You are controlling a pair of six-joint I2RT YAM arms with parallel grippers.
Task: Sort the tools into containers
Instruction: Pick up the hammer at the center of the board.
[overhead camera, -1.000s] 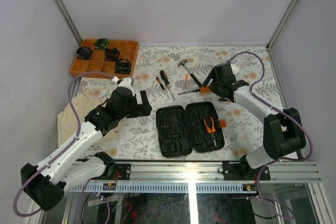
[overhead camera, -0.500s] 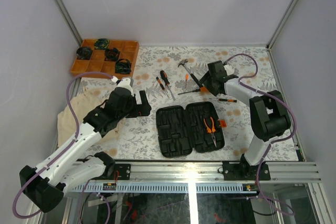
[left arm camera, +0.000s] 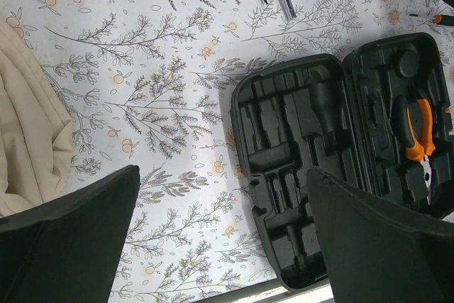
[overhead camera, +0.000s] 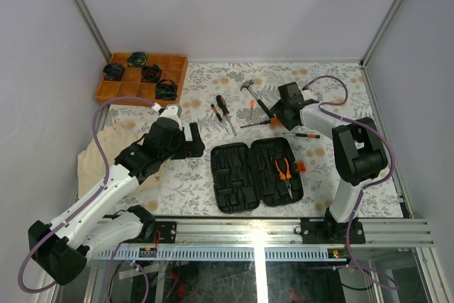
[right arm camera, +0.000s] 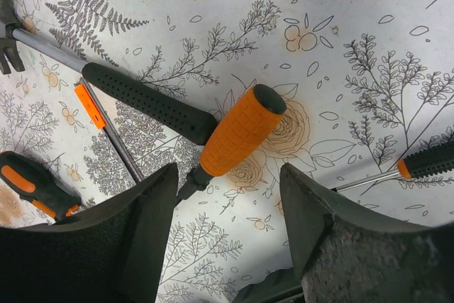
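The black tool case (overhead camera: 257,174) lies open near the front, with orange-handled pliers (overhead camera: 284,175) in its right half. A hammer (overhead camera: 252,94) and several screwdrivers (overhead camera: 223,108) lie loose behind it. My right gripper (overhead camera: 281,117) hangs low over a thick orange-handled screwdriver (right arm camera: 241,131). It is open (right arm camera: 230,204), and the handle's near end reaches just between the fingertips, untouched. The hammer's black grip (right arm camera: 149,101) crosses beside that handle. My left gripper (left arm camera: 223,204) is wide open and empty over the table, left of the case (left arm camera: 333,154).
An orange gridded tray (overhead camera: 117,90) with round coiled items stands at the back left. A beige cloth (overhead camera: 96,157) lies under my left arm. A thin screwdriver (overhead camera: 301,135) rests behind the case's back right corner, and a frame rail (overhead camera: 262,235) runs along the front edge.
My right arm has swung left and lowered over the orange-handled screwdriver, and its jaws have narrowed somewhat. My left arm has hardly moved.
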